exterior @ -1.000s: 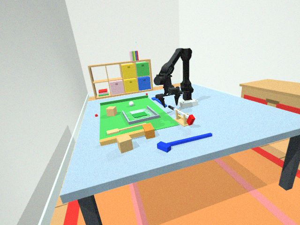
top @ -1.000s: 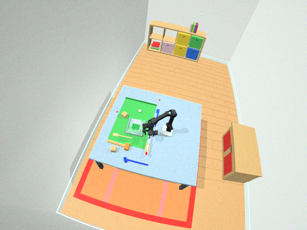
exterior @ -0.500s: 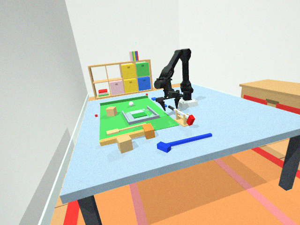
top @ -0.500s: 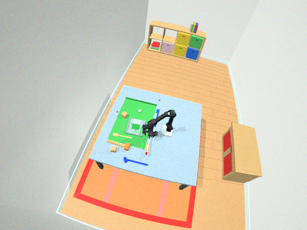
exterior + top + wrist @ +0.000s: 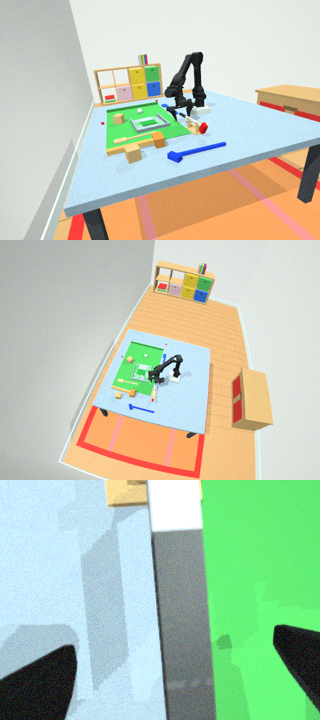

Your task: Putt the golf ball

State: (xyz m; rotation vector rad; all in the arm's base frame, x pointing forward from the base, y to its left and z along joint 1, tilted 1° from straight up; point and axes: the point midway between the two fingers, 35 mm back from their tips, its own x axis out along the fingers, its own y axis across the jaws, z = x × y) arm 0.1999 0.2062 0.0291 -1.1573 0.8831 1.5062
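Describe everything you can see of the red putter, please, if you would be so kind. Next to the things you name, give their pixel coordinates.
The putter (image 5: 154, 392) (image 5: 193, 120) (image 5: 182, 605) has a blocky red head, a straight white shaft and a dark grip at the other end. It lies across a wooden stand (image 5: 193, 129) beside the green mat, its head jutting past the stand. In the wrist view the grip runs between the open fingers, which do not touch it. Its material cannot be told.
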